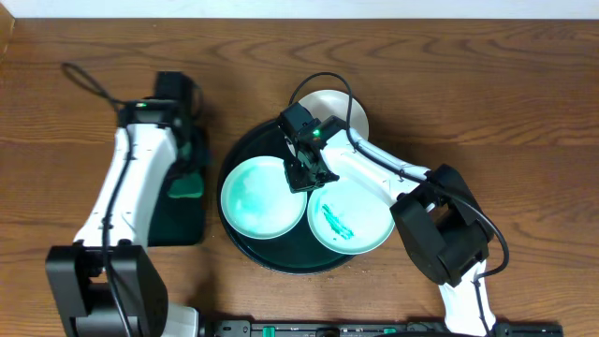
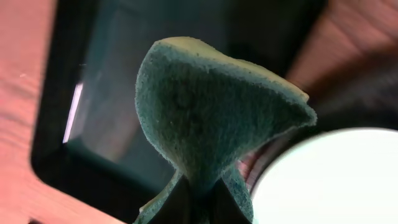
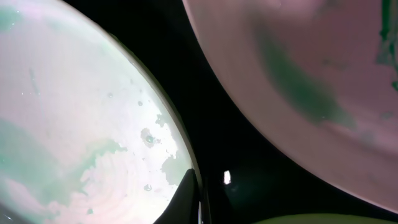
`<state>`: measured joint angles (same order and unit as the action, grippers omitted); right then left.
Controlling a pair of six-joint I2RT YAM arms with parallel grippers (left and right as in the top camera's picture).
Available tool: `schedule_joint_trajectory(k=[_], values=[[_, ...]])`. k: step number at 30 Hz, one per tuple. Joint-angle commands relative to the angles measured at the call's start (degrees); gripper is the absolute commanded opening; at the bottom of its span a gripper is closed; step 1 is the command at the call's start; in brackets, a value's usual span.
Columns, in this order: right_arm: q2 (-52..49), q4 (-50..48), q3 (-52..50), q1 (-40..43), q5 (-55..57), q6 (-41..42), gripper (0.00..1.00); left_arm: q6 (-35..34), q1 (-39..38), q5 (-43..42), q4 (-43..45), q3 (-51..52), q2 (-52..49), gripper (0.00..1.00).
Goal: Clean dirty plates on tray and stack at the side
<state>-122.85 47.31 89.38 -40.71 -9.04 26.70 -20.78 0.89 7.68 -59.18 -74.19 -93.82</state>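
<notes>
Green sponge [image 2: 211, 118] foam is what your left claw [image 2: 199, 208] has pinched, folded up between its closed jaws. It hangs over the small rectangular tray [image 1: 178, 225] at the left of the wooden table [image 1: 487, 84].

Your right claw [image 1: 309, 173] is down inside the round dark tray [image 1: 281, 255], in the gap between the two mint plates. Its jaws are closed, with the tips right at the rim of the left mint plate [image 1: 262, 198]. You cannot tell from the right wrist view whether they pinch that rim.

All three plates lie on the tray. The left mint one shows pale teal streaks, and the right mint plate [image 1: 354, 220] carries a darker teal smear [image 1: 337, 223]. The white plate [image 1: 348, 110] sits at the far side, partly hidden behind your right arm.
</notes>
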Motion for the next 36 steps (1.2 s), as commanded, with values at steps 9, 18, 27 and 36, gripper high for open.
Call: schedule_joint_trajectory(k=[9,18,27,36], values=[[-2.9,-0.2,-0.2,1.2,-2.3,-1.0,0.08,0.6,5.3,0.4,0.2,0.6,1.3,0.07],[-2.3,-0.3,1.2,1.4,-3.7,-4.0,0.01,0.5,5.3,0.4,1.4,1.2,1.3,0.07],[4.8,0.2,2.1,-1.4,10.0,-7.7,0.01,0.6,5.3,0.4,1.4,1.2,1.3,0.07],[14.9,0.1,2.1,-7.2,34.2,-11.8,0.01,0.5,5.3,0.4,1.7,1.2,1.3,0.07]])
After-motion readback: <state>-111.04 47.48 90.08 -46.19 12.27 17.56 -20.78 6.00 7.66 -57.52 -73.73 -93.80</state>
